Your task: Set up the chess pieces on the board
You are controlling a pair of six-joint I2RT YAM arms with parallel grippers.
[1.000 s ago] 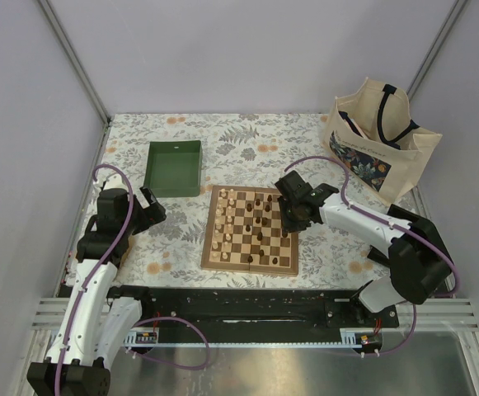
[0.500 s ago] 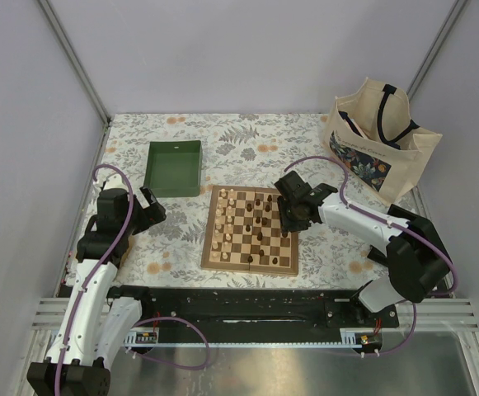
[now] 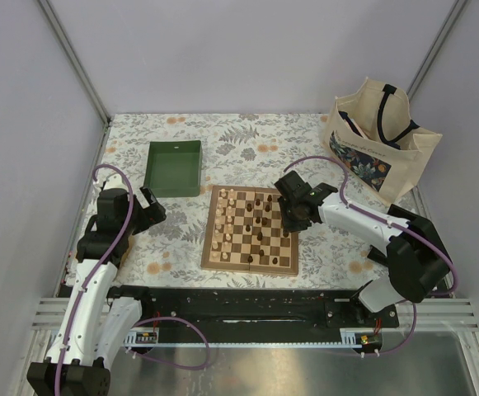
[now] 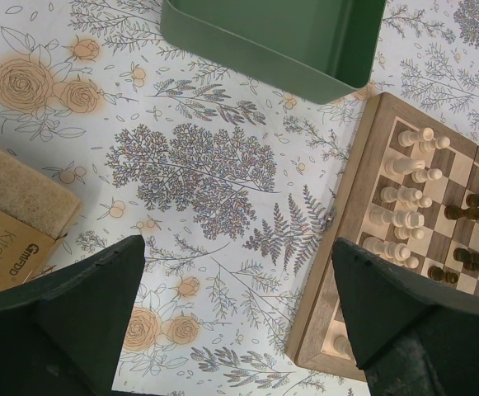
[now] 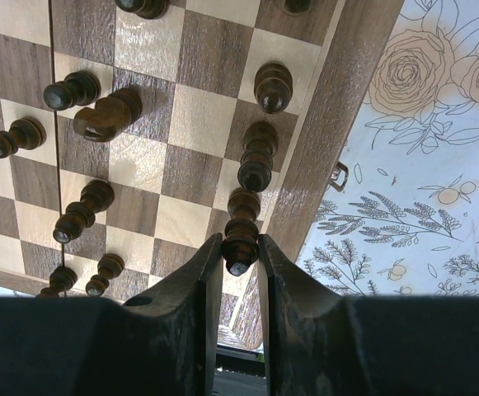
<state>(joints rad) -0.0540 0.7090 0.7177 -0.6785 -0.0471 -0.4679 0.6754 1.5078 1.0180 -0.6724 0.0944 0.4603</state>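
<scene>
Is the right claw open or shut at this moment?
Shut. The right claw is closed on a dark chess piece: in the right wrist view both fingers press its sides, by the edge of the board.

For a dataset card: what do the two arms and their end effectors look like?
The left arm and right arm have white shells, black joints and looping purple cables. The left end effector and right end effector have dark, wedge-shaped fingers.

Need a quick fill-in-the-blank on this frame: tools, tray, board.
1. The piece in the right tool is ___ in colour.
2. The left tool is ___, holding nothing.
3. The tray is ___ in colour.
4. The right tool is at the board's ___ edge.
Missing: dark; open; green; right.
</scene>
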